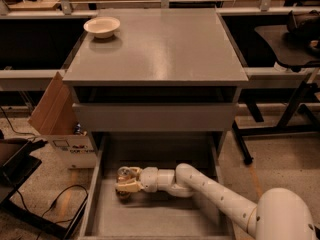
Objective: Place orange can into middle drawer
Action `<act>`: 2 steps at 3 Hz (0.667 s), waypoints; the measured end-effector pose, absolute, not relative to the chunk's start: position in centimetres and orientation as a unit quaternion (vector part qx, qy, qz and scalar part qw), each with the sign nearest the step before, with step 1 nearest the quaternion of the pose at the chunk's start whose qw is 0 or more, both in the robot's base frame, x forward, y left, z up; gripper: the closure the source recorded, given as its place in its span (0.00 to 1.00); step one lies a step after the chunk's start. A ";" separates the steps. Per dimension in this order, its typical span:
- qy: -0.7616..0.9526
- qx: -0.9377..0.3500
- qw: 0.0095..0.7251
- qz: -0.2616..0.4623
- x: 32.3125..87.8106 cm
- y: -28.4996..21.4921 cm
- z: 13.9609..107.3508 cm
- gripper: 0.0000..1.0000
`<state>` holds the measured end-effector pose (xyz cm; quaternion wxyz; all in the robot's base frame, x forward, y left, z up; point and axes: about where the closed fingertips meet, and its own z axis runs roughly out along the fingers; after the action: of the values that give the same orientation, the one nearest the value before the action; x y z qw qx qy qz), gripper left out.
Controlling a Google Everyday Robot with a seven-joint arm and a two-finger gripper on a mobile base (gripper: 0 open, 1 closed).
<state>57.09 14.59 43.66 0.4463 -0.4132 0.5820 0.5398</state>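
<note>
The grey cabinet [155,49] fills the middle of the frame, with its middle drawer [150,219] open along the bottom edge. My arm [215,196] reaches in from the lower right. A white bowl [102,26] sits upper left on the cabinet top. My gripper [126,185], lower left of centre inside the drawer, pinches the orange can [123,174].

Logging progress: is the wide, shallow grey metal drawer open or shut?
Open. The wide grey metal drawer is pulled out, floor showing; the gripper is inside at its left with the small orange can.
</note>
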 end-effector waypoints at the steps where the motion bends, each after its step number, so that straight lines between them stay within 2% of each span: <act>1: 0.580 -0.415 0.446 0.540 57.0 14.8 43.9 0.75; 2: 0.579 -0.416 0.445 0.542 56.9 15.0 44.0 0.52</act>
<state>56.94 14.99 43.96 0.4454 -0.4160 0.5791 0.5416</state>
